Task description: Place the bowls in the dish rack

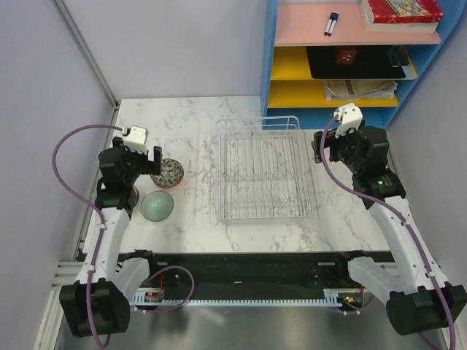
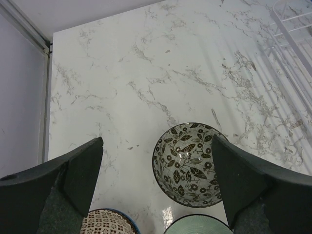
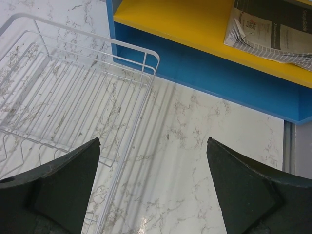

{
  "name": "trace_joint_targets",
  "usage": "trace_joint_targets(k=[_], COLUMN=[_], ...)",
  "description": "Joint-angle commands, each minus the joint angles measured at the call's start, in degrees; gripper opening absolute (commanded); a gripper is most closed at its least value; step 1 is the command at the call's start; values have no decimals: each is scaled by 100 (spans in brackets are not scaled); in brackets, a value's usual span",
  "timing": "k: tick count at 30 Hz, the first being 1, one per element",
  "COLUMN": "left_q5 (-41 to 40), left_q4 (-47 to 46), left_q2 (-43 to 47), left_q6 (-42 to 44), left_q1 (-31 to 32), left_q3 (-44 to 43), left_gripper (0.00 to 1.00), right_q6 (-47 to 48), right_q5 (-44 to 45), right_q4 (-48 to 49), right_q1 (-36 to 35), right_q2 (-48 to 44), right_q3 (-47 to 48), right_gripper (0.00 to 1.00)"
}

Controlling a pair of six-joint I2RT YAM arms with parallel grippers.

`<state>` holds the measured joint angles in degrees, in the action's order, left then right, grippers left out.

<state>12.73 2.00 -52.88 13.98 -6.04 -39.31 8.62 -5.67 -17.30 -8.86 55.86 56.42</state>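
The dish rack (image 1: 263,216) is a white wire rack in the middle of the marble table, with nothing in it; its corner also shows in the right wrist view (image 3: 146,52). Three bowls sit left of it: a black leaf-patterned bowl (image 2: 190,163) (image 1: 170,173), a pale green bowl (image 2: 197,225) (image 1: 157,205), and a brown lattice bowl with a blue rim (image 2: 107,222), which my left arm hides in the top view. My left gripper (image 2: 157,138) (image 1: 143,154) hangs open above the bowls, touching none. My right gripper (image 3: 153,140) (image 1: 341,146) is open over bare marble just right of the rack.
A blue and yellow shelf unit (image 1: 343,55) stands at the back right, close behind my right gripper, with a folded newspaper (image 3: 273,34) on its lowest shelf. A grey wall (image 1: 44,109) borders the table on the left.
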Motion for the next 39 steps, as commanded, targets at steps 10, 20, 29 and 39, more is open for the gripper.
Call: trace_joint_targets(k=[10, 20, 29, 39], left_q5=[-428, -1150, -904, -684], left_q4=[-34, 810, 925, 1145], left_q2=[-696, -2207, -2551, -3087], left_q6=[61, 105, 140, 158], left_q1=[-37, -55, -64, -55], left_q3=[-191, -964, -1070, -1272], left_gripper=[100, 88, 73, 68], right_q6=[1036, 1071, 1063, 1063], right_q5=[-321, -356, -364, -408], right_q4=[95, 60, 51, 42], right_q1=[-19, -19, -28, -28], right_q2=[-5, 4, 13, -4], right_q3=[-61, -61, -61, -70], right_gripper=[98, 98, 98, 98])
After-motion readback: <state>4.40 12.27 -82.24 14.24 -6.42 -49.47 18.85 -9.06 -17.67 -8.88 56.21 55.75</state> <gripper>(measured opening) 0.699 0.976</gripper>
